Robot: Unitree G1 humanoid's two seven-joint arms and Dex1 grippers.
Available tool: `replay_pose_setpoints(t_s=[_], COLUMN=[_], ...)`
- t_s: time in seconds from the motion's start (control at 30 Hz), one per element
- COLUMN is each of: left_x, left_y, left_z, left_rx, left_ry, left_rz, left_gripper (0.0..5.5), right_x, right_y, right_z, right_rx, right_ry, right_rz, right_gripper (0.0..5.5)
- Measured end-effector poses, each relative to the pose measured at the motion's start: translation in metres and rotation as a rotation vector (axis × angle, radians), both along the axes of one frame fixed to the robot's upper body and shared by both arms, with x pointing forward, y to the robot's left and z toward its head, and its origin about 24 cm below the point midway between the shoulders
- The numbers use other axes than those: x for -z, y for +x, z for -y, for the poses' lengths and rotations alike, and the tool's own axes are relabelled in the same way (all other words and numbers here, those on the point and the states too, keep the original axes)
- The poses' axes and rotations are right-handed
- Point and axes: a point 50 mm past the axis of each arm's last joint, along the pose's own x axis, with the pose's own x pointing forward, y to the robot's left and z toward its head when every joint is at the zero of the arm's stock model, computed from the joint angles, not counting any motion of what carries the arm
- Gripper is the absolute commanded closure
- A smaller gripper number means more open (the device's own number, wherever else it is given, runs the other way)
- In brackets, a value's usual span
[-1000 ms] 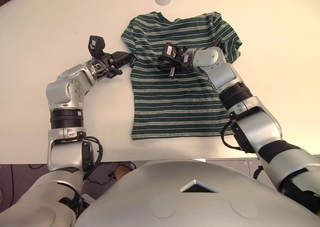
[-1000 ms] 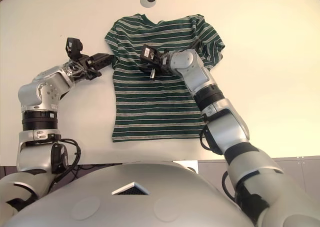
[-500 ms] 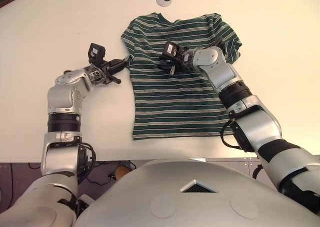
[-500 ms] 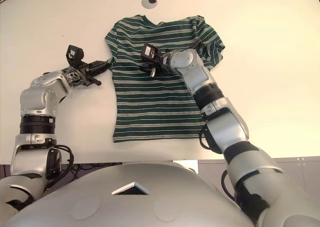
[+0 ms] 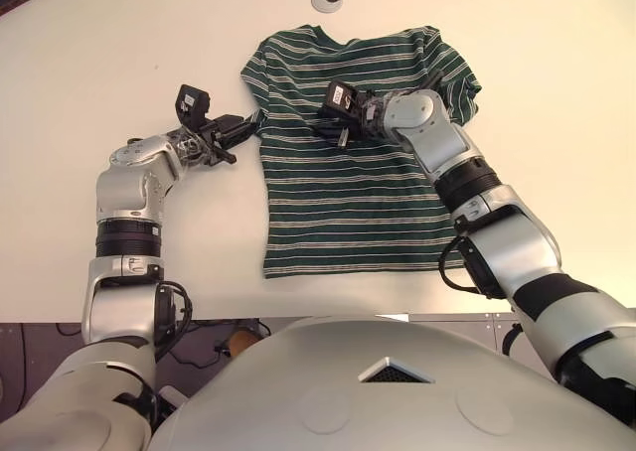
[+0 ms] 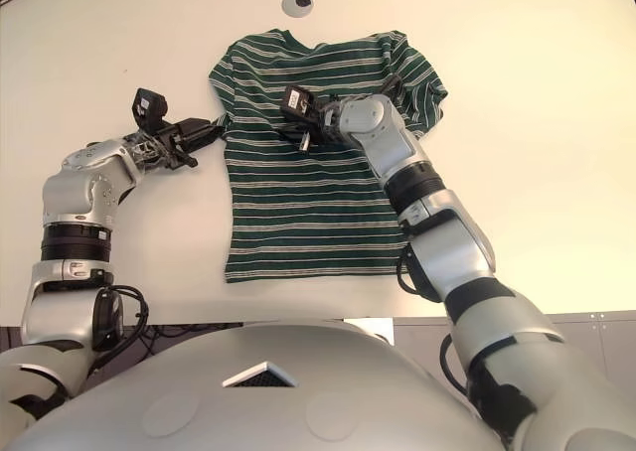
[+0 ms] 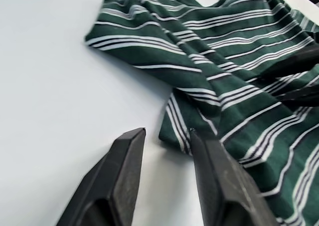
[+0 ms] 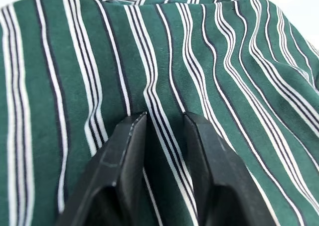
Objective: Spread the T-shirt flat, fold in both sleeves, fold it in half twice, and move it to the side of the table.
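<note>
While the right gripper point(image 8: 164, 117) rests on the T-shirt point(image 5: 348, 193) against the tabletop point(image 5: 556, 74) (fingers narrowly parted, empty), the left gripper's point(image 7: 167, 132) slightly open fingers should straddle the sleeve edge point(image 7: 172, 117) before closing.

Dark green, white-striped fabric T-shirt point(image 6: 308, 203) lies spread on the pale tabletop point(image 6: 537, 93), collar at the far side, right sleeve rumpled. Left pincer point(image 6: 207, 129) sits low at the shirt's left edge, near the shoulder. Right pincer point(image 6: 306, 133) is down on the chest area. Round grey grommet point(image 6: 295, 1) sits just beyond the collar.
</note>
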Motion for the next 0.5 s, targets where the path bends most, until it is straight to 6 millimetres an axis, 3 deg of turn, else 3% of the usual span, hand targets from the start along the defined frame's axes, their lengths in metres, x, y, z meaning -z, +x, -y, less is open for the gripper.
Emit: replay_pose_setpoints(t_s=[0.27,0.4,0.5], left_x=[0.004,0.004,0.005], left_y=[0.005,0.005,-0.007], left_z=[0.004,0.006,0.0], left_rx=[0.005,0.028,0.001], left_ry=[0.003,0.006,-0.027], left_rz=[0.005,0.016,0.028], left_gripper=[5.45,5.45,5.45], right_x=[0.0,0.0,0.0], right_y=[0.002,0.003,0.007], right_z=[0.001,0.002,0.004], right_rx=[0.004,0.012,0.048], right_ry=[-0.004,-0.007,-0.018], right_rz=[0.013,0.023,0.034], right_gripper=[4.11,4.11,4.11])
